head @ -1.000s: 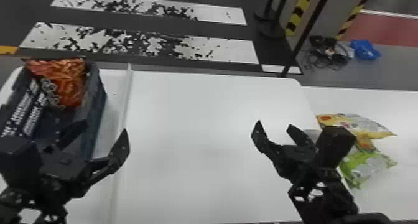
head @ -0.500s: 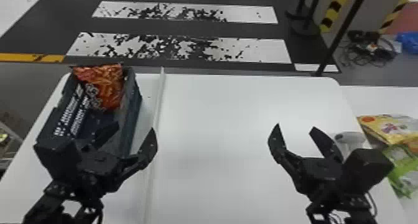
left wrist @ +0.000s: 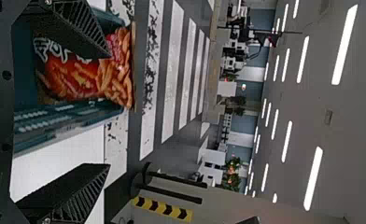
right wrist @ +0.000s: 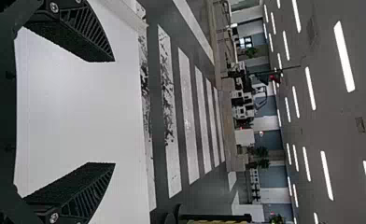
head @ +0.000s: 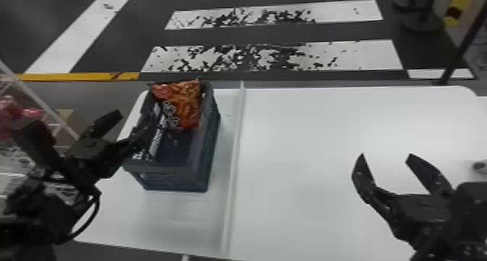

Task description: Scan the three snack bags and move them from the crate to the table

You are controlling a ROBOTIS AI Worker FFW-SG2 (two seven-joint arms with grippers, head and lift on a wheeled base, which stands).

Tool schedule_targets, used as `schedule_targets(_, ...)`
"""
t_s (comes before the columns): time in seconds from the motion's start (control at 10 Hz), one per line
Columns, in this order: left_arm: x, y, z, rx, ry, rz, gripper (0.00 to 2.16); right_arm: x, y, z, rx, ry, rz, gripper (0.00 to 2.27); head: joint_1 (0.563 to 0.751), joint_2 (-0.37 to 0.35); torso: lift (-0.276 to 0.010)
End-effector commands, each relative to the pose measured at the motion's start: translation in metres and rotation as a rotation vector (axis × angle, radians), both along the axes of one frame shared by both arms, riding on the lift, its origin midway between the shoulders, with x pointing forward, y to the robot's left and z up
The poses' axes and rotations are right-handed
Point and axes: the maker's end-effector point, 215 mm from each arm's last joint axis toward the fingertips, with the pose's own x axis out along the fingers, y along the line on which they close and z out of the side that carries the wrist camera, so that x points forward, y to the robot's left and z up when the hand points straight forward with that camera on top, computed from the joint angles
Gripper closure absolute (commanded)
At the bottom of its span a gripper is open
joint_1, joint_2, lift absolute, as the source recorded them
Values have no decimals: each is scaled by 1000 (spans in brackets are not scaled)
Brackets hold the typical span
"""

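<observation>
"Orange and red, the snack bag (head: 183,106) we can see stands in the far end of the crate (head: 177,178), its top poking above the rim."

"And where do we have the crate?"

"By the left edge of the white table (head: 326,220), up towards the far left corner. Dark blue, long sides running from near to far. Just beside it we see a pale raised strip (head: 235,148), stretching from the table's far edge to its near edge."

"What about our left tool (head: 134,116)?"

"Over at the crate's left side, fingers spread, gripping nothing. From its own wrist, we see one finger of the left tool (left wrist: 108,111) cutting across our view of the bag, the other well apart from it."

"Our right tool (head: 386,155), then?"

"Above the right part of the table, its two fingers wide apart as well. Its wrist view gives us bare white tabletop between the fingers of the right tool (right wrist: 114,112)."

"Anything by the table's right edge?"

"We've got a small grey-and-dark thing (head: 479,166), cut off by the picture's side. It's blurred; it could be the scanner, we'd say."

"Past the far edge?"

"Dark floor (head: 271,33) with worn white stripes (head: 271,57)."
</observation>
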Motion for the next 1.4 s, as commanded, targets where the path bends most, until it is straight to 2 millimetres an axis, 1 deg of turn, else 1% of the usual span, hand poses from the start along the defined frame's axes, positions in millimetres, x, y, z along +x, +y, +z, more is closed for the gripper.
schedule_targets(0.0, 26, 49, 11, 1, -16, 47, 36, -3, 3, -6, -12, 13, 14, 90, 695, 267, -62)
schedule_targets(0.1, 46, 73, 11, 5, -15, 72, 36, -6, 3, -10, -20, 24, 17, 90, 695, 317, -62)
schedule_targets(0.2, 63, 92, 8, 17, -8, 101, 36, -7, 2, -13, -29, 30, 21, 90, 695, 345, -62)
schedule_targets(0.3, 88, 93, -3, 37, 15, 92, 36, -10, 1, -18, -37, 44, 26, 90, 695, 350, -62)
schedule_targets(0.4, 110, 100, -15, 48, 43, 98, 33, -12, 4, -22, -40, 55, 36, 90, 695, 350, -62)
schedule_targets(0.5, 127, 96, -21, 53, 48, 89, 36, -14, 11, -26, -49, 62, 50, 90, 695, 350, -62)
schedule_targets(0.6, 143, 89, -28, 35, 58, 65, 36, -15, 14, -29, -52, 69, 56, 90, 695, 350, -62)
schedule_targets(0.7, 158, 84, -32, 55, 56, 51, 36, -16, 15, -29, -53, 70, 59, 90, 695, 350, -62)
schedule_targets(0.8, 169, 80, -33, 55, 51, 41, 36, -17, 16, -29, -52, 72, 61, 90, 695, 350, -62)
schedule_targets(1.0, 190, 74, -35, 74, 52, 24, 36, -19, 17, -30, -50, 76, 60, 90, 695, 338, -62)
schedule_targets(1.2, 205, 80, -44, 85, 69, 29, 36, -24, 15, -33, -61, 83, 60, 90, 695, 329, -62)
schedule_targets(1.3, 209, 81, -47, 95, 64, 24, 36, -25, 12, -32, -64, 81, 56, 90, 695, 329, -62)
